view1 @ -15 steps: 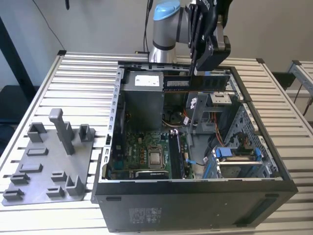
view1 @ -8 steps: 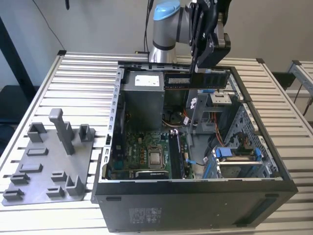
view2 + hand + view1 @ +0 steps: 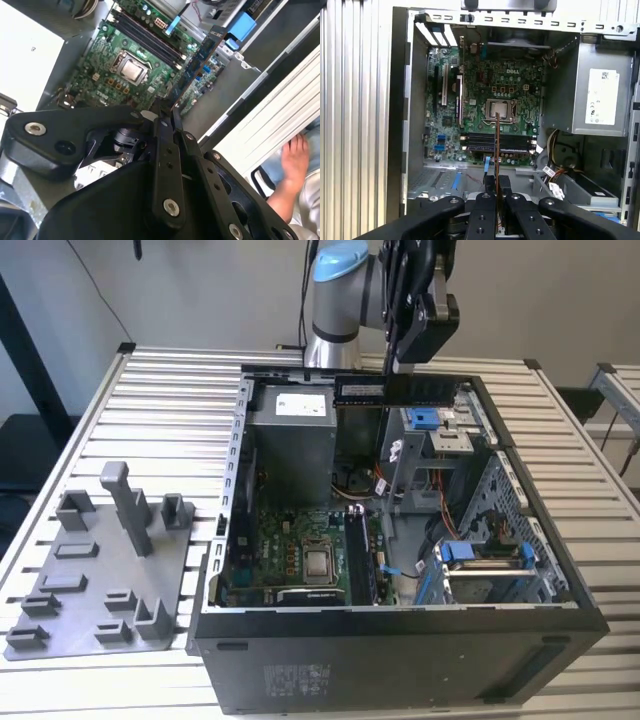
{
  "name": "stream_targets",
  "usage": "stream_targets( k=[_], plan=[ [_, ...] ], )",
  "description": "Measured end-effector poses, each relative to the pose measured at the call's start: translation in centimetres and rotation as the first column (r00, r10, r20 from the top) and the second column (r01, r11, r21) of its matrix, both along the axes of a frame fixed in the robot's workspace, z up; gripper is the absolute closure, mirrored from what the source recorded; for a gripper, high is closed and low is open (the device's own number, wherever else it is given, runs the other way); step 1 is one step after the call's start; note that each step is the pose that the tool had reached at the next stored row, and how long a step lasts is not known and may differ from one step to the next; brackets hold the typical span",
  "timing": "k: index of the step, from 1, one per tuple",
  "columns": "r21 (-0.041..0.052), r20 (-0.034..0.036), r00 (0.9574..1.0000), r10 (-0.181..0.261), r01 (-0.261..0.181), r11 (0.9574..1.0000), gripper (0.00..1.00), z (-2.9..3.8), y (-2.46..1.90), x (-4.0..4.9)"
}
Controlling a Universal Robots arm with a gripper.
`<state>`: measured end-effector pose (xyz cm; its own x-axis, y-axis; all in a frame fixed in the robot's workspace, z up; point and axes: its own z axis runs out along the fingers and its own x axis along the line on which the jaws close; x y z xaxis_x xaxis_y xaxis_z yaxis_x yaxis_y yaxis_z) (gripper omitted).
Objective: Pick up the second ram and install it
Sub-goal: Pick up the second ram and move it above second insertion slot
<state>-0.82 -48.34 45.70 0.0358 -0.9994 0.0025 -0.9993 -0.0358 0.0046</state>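
Exterior view: the end effector [image 3: 393,368] hangs over the far side of the open computer case [image 3: 400,660], clamped on the second ram [image 3: 400,390]. The board lies level, its long axis running between the exterior view's left and right, well above the motherboard [image 3: 300,550].
Second wrist view: the fingers [image 3: 161,140] pinch the second ram [image 3: 196,62], which runs straight out from them.
First wrist view: the second ram [image 3: 497,145] shows edge-on, apparently lying crosswise to the memory slots [image 3: 475,142] below, near the processor [image 3: 501,109].
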Motion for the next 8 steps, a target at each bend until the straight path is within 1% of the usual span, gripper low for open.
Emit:
stream_targets(
  k=[2, 8],
  plan=[
    [0.0004, 0.0000, 1.0000, 0.000, 0.000, 1.0000, 0.86, -0.06, 0.48, 0.00],
    [0.0079, 0.0000, 1.0000, -0.001, 0.001, 1.0000, 0.86, -0.17, 1.47, 0.01]
  ],
)
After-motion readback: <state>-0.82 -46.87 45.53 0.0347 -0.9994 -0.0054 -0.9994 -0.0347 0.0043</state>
